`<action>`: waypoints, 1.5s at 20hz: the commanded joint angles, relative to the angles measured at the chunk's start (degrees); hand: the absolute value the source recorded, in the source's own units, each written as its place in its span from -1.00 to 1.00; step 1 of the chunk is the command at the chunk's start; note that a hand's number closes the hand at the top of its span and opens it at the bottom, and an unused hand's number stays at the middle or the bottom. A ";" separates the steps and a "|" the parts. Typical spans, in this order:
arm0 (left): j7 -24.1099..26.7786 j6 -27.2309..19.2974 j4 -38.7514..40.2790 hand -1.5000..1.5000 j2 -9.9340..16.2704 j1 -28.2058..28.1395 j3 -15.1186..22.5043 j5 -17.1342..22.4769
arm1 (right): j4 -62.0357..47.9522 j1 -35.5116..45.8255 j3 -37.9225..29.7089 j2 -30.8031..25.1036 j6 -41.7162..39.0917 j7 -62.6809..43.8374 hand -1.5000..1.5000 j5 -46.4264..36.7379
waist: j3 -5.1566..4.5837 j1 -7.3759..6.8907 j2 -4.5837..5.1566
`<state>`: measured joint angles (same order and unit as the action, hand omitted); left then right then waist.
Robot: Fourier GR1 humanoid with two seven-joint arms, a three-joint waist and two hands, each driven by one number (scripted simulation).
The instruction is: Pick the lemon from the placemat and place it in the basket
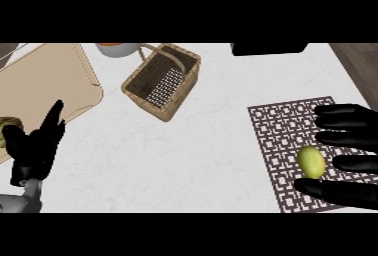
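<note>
the right hand enters from the right edge, its palm cut off there, fingers spread apart and the thumb below, bracketing the lemon without clearly closing on it. the lemon lies on the patterned placemat, whose right part the hand hides. the wicker basket sits well apart, up-left. the left hand rests open at the lower left, fingers up.

A home kitchen: a pale, marble-look worktop carries a wicker basket, a beige cutting board, a patterned brown placemat with a lemon lying on it, and an orange-filled white cup.
</note>
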<state>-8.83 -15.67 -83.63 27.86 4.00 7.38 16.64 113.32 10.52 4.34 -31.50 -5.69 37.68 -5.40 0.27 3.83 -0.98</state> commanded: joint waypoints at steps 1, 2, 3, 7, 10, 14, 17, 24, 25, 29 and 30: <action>0.60 2.80 1.32 0.00 0.34 0.97 -1.13 1.91 | 7.08 -12.37 6.24 4.40 9.05 8.71 -1.00 -14.65 | -0.13 0.65 0.38; -1.43 3.30 0.29 0.00 1.19 2.35 -2.31 3.22 | 7.46 -17.42 6.94 4.94 11.13 9.16 -1.00 -17.29 | -0.11 0.40 0.34; -1.72 1.71 -0.87 0.00 -0.01 1.89 -0.36 1.33 | 10.28 -20.85 8.70 5.68 13.32 7.80 -1.00 -20.61 | -0.16 0.15 0.21; 1.01 5.07 3.23 0.00 1.34 1.13 -3.32 3.44 | 15.25 -31.05 4.81 1.45 15.82 0.67 -1.00 -29.64 | -0.45 1.68 0.18; -0.18 3.66 0.63 0.00 1.40 -0.29 -3.63 3.60 | 20.12 -35.53 -1.73 2.66 20.29 -6.92 -1.00 -36.31 | -0.49 2.86 -0.48; -1.03 5.18 0.02 0.00 3.10 0.06 -4.81 4.55 | 28.83 -41.87 -10.02 4.54 20.75 -16.90 -1.00 -40.78 | -0.54 2.33 -0.16; -0.36 5.12 1.59 0.00 2.12 1.27 -4.13 3.49 | 34.32 -49.33 -12.30 3.94 18.97 -18.99 -1.00 -39.80 | -0.55 1.67 0.21; 1.64 5.50 1.97 0.00 -0.42 1.21 -2.72 2.12 | 35.78 -61.99 -20.55 -2.57 11.21 -18.12 -1.00 -34.07 | -0.52 -0.07 0.51; 1.16 5.27 1.81 0.00 0.00 0.47 -3.47 2.34 | 36.41 -64.83 -22.32 -2.18 11.69 -15.72 -1.00 -32.62 | -0.48 0.10 0.32; 0.54 5.38 2.52 0.00 -0.95 2.22 -2.76 1.16 | 30.71 -68.99 -26.28 0.26 12.97 -3.21 -1.00 -24.90 | -0.35 -0.48 0.42; 0.02 6.44 2.98 0.00 0.07 3.78 -3.91 1.87 | 28.11 -68.21 -27.54 -0.60 12.02 -1.13 -1.00 -23.42 | -0.33 -0.99 0.54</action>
<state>-8.78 -10.05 -82.07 28.25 5.50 4.29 18.22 134.72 -51.85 -18.92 -32.77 9.79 32.11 -38.63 -0.10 3.45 -0.59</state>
